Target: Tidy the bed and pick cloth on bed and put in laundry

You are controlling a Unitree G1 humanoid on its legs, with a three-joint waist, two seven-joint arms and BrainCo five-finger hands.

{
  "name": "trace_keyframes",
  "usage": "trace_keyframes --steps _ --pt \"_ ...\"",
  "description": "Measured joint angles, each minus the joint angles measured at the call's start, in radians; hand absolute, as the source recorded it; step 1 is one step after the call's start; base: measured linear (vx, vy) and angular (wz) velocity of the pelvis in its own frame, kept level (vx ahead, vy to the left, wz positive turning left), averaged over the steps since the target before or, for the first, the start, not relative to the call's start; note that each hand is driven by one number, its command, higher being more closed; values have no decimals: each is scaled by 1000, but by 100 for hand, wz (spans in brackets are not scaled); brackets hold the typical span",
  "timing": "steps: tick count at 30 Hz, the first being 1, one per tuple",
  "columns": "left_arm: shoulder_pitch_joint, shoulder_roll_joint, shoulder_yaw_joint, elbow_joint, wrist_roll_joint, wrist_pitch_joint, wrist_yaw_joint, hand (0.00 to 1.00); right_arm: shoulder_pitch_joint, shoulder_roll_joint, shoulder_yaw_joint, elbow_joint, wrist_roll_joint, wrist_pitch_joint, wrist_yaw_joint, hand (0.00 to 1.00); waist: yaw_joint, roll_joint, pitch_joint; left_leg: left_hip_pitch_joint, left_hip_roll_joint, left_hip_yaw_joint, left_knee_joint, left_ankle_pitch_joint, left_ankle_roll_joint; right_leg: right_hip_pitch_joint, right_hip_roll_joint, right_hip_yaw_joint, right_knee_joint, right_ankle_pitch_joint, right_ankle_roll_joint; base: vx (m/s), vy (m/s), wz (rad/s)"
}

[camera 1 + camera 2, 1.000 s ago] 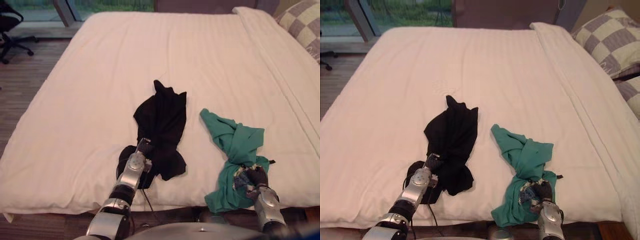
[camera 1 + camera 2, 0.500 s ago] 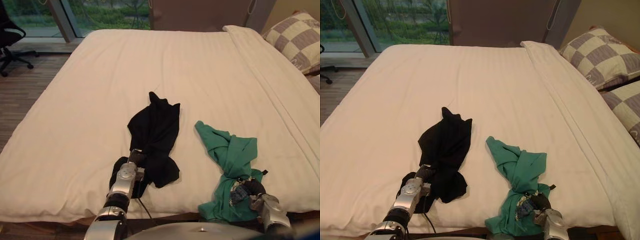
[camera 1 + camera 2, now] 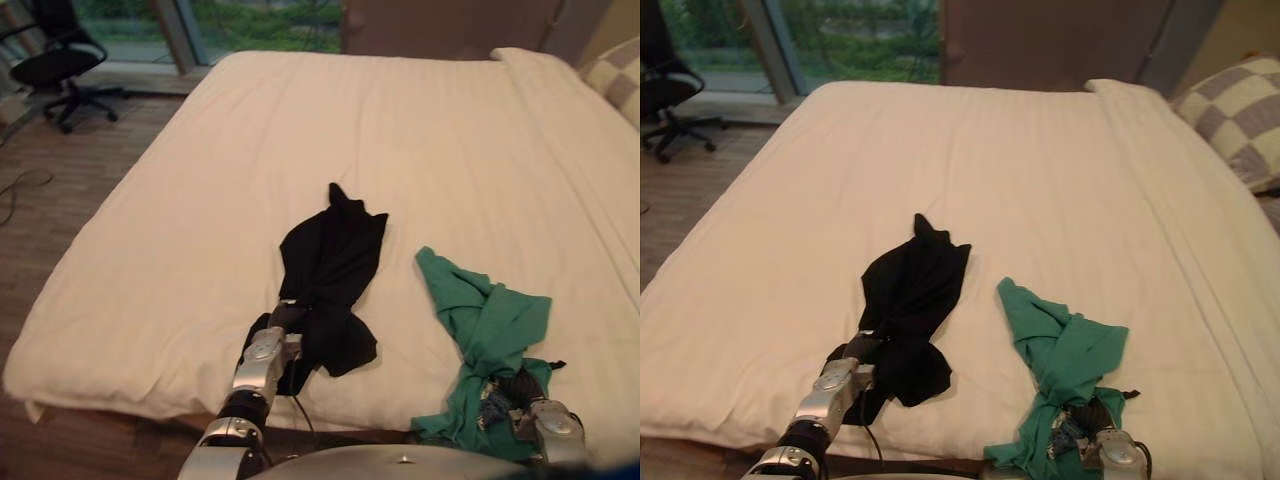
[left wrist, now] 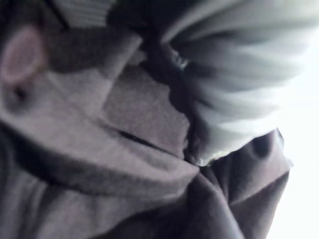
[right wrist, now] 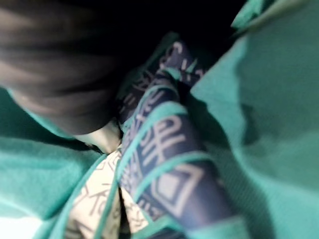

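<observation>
A black cloth lies crumpled near the front edge of the bed. My left hand reaches in from below and is shut on its near end, where the fabric bunches narrow. The left wrist view has folds of this cloth right against the hand. To its right lies a green cloth with a navy and white patterned patch, its near end hanging over the bed's edge. My right hand is shut on that bunched end, and the right wrist view gives the green fabric from very close.
The cream cover has faint stripes and spreads wide beyond both cloths. A checked pillow lies at the far right. Wooden floor runs along the bed's left side, with a black office chair at the far left by the window.
The whole picture has shifted, so the camera moved. Both hands keep their hold on the cloths at the bed's front edge.
</observation>
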Motion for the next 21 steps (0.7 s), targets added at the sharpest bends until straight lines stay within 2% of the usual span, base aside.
trace_keyframes --steps 1,3,4,5,6,7,8,9,10,11,12,13,14,15,17,18,19,20,21 --pt "1 -11 -8 -6 1 -1 13 100 4 -30 7 24 2 8 0 100 19 -14 1 -47 -27 37 29 41 28 -12 -41 -58 25 -18 -2 -82 40 139" --pt "6 -33 -10 -32 8 -9 30 100 18 -73 36 44 14 23 0 100 17 -14 4 -115 -49 23 34 91 47 -21 -64 -155 37 -37 -16 -118 1 154" --pt "7 -40 -16 -36 11 -28 31 100 32 -83 39 63 46 34 2 100 15 -19 7 -124 -73 -9 -42 165 53 -15 -70 -232 38 -48 -30 -173 12 173" --pt "5 -37 -17 -38 12 -45 31 100 46 -81 39 75 75 42 2 100 10 -44 18 -107 -81 38 -74 129 81 -8 -103 -360 37 -27 -42 -157 62 159" --pt "2 -28 -13 -43 12 -52 31 100 45 -76 39 80 92 43 -1 100 9 -58 41 -117 -52 127 37 43 82 0 -119 -412 58 -15 -25 -121 87 119" --pt "1 -18 -12 -37 13 -65 28 100 40 -74 40 67 138 38 -12 100 8 -51 64 -142 22 272 272 -83 104 -10 -136 -495 125 -5 -17 -70 80 103" --pt "-3 -29 -12 -20 12 -72 26 100 52 -83 39 64 198 23 -38 100 -3 -11 80 -155 58 334 309 -131 82 -10 -130 -583 176 -12 -22 -97 67 120" --pt "-3 -31 -15 -6 9 -78 18 100 55 -83 36 75 232 14 -58 100 -10 -8 82 -165 36 328 290 -135 78 -11 -140 -610 205 -32 -17 -194 147 174" --pt "7 -36 -29 26 2 -86 -1 100 69 -97 28 127 286 8 -90 100 -9 -3 82 -148 -30 214 161 -111 41 -6 -147 -641 223 -78 0 -285 141 212" --pt "22 -40 -37 75 -14 -94 -8 100 84 -110 28 172 314 10 -110 100 -20 -2 82 -124 -85 148 10 -103 25 12 -139 -662 179 -84 -4 -286 166 265" --pt "45 -9 -26 131 -54 -102 -21 100 106 -98 30 189 324 7 -129 100 -30 -45 77 -108 -98 206 51 -182 42 36 -165 -709 141 -67 -6 -187 73 205" --pt "63 1 -24 148 -72 -103 -25 100 117 -96 31 186 324 7 -136 100 -24 -38 91 -114 -64 195 138 -207 66 57 -179 -734 169 -66 -2 -71 86 139" --pt "98 14 -13 171 -76 -103 -36 100 145 -108 28 182 325 7 -151 100 -8 0 102 -97 6 206 177 -180 11 79 -170 -754 227 -78 12 -102 93 94" --pt "138 37 6 202 -96 -101 -37 100 168 -106 26 195 334 9 -177 100 6 -5 105 -90 -44 132 138 -155 2 85 -183 -722 228 -85 8 -94 106 119" --pt "183 65 6 205 -112 -111 -41 100 210 -116 21 220 354 8 -184 100 6 2 105 -84 -116 41 32 -120 8 88 -185 -718 223 -98 -7 -97 74 162" --pt "194 76 6 214 -121 -110 -42 100 230 -116 -2 241 359 8 -186 100 13 3 106 -88 -143 30 0 -120 12 84 -186 -706 221 -99 -21 -58 35 146" --pt "197 79 5 217 -127 -110 -42 100 239 -117 -9 256 362 8 -187 100 19 8 109 -93 -144 33 2 -120 13 76 -180 -671 219 -103 -27 -48 22 134" --pt "196 78 0 233 -140 -109 -42 100 268 -118 -20 265 363 8 -188 100 31 30 121 -97 -151 -39 11 -57 52 49 -135 -528 232 -157 -43 -46 29 113" --pt "194 83 -4 248 -138 -106 -44 100 291 -110 -21 273 364 8 -188 100 25 31 122 -90 -164 -87 0 -44 72 29 -99 -399 249 -195 -43 -38 3 148"
